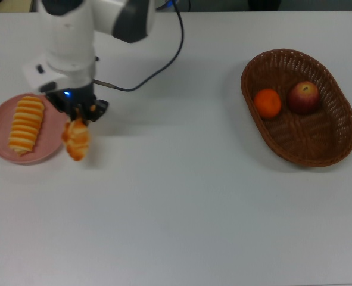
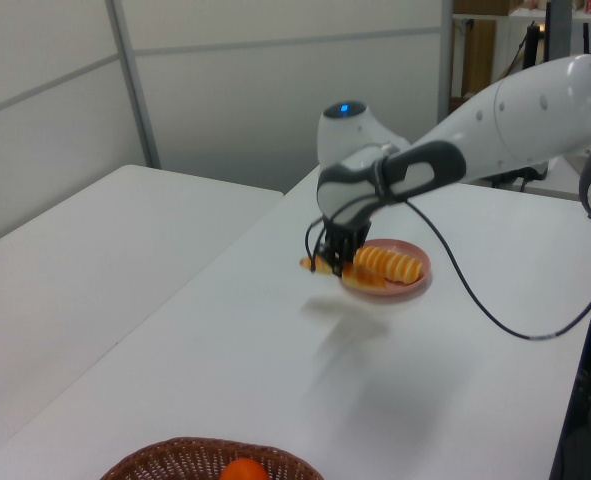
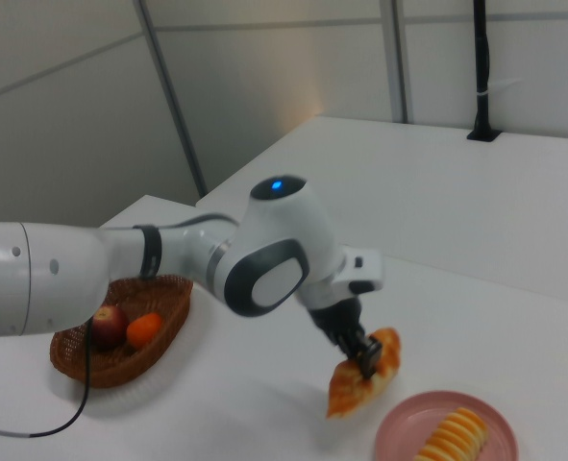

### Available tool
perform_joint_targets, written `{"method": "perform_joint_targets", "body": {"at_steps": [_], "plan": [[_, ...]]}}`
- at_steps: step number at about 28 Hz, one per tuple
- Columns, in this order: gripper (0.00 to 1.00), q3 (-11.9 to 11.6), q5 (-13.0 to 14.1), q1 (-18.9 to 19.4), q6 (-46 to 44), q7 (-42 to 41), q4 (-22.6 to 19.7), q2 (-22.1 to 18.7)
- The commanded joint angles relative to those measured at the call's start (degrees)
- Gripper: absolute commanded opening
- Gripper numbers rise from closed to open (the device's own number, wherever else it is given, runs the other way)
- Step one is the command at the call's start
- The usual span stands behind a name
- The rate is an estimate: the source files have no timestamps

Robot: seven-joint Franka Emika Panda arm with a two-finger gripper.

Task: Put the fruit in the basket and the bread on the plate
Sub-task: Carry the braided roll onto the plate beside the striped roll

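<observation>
While the basket (image 1: 299, 107) sits well apart on the top view's right, the action is over at the top view's left, where the gripper (image 1: 77, 114) has its fingers closed on the middle of the knobbly brown roll (image 1: 76, 140). Nearest in the right view, the pink plate (image 3: 399, 439) lies at the bottom edge with the striped roll (image 3: 449, 438) lengthwise on it. Just behind and to the right view's left of it, the brown roll hangs clear of the white table (image 1: 181, 208), pointed end down and tilted — its shadow falls on the table below it in the left view. In the top view the roll overlaps the plate's right rim, partly over the plate and partly over bare table. Further back, the white arm (image 3: 120, 264) stretches away toward the right view's left, a black cable (image 1: 164, 56) trailing from it. Beyond the arm stands the wicker basket, and inside it the orange mandarin (image 1: 267, 103) and the dark red apple (image 1: 304, 97) rest side by side, near each other.
</observation>
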Motion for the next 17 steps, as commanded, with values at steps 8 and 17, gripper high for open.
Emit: {"method": "perform_joint_targets", "body": {"at_steps": [8,17], "plan": [[0.0,0.1,2.7,-6.6,-1.8,-5.7,3.0,2.0],[1.0,0.3,0.5,-6.8,-1.6,-8.2,3.0,5.6]]}}
